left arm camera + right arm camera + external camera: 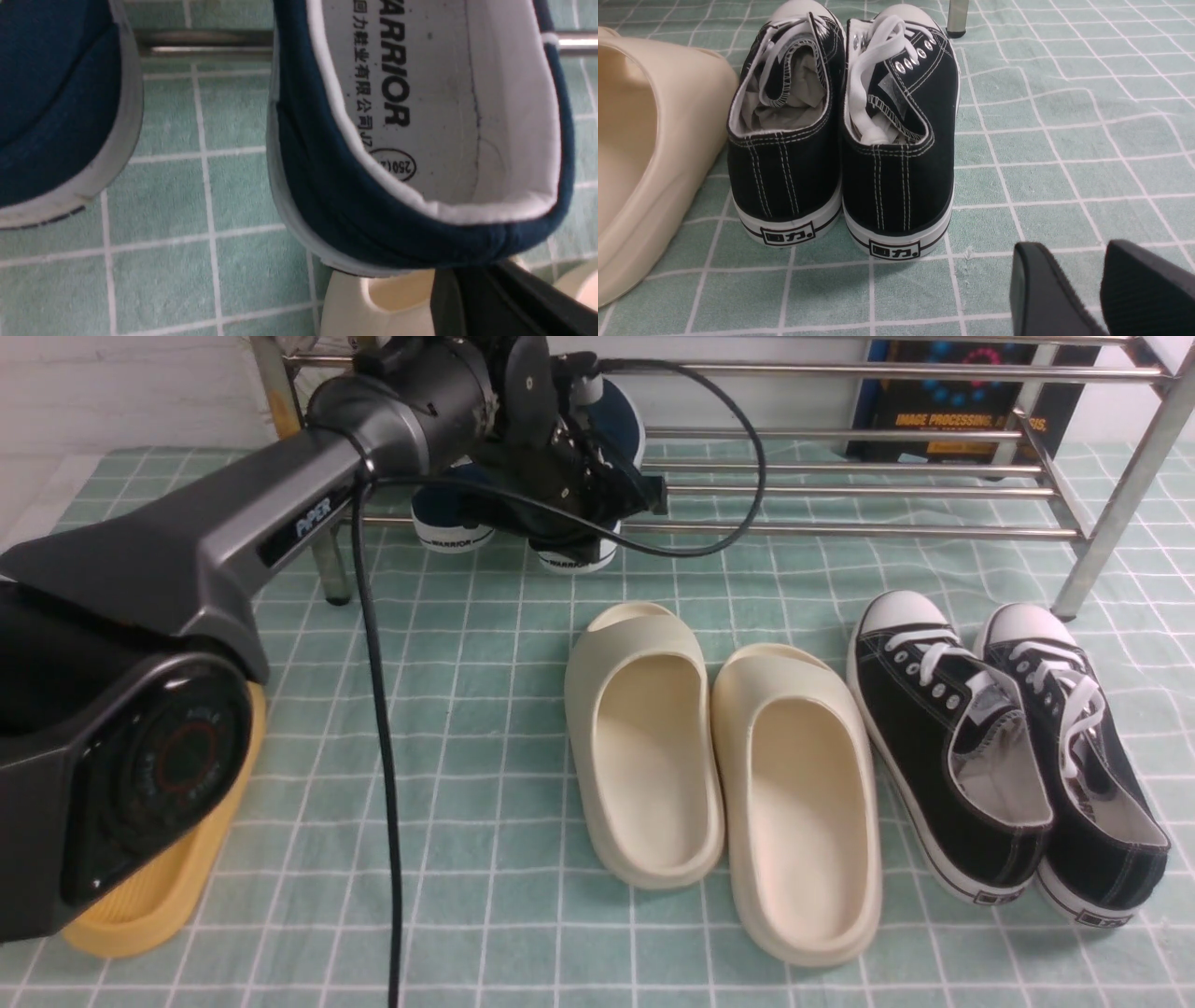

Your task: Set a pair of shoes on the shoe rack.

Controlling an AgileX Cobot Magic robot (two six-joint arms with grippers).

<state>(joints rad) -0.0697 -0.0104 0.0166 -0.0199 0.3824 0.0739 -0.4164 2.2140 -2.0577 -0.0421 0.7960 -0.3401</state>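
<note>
Navy canvas slip-ons (pixel 453 518) sit at the left end of the chrome shoe rack (pixel 840 530), toes in, white rubber heels hanging over the front bar toward u. Ur left gripper (pixel 467 298) is pinched closed on nothing, right by the righthand heel. Right gripper (pixel 1087 261), fingers apart & empty, is well off by the black lace-ups (pixel 840 140).

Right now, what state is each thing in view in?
chrome shoe rack: upright.
navy slip-on sneakers: both on its lower bars, heels overhanging.
left gripper: shut, beside a navy heel.
right gripper: slightly open, empty.
cream slides: upright on the checked cloth.
black lace-up sneakers: laced, upright on the cloth.
yellow slide: partly hidden under the left arm.
</note>
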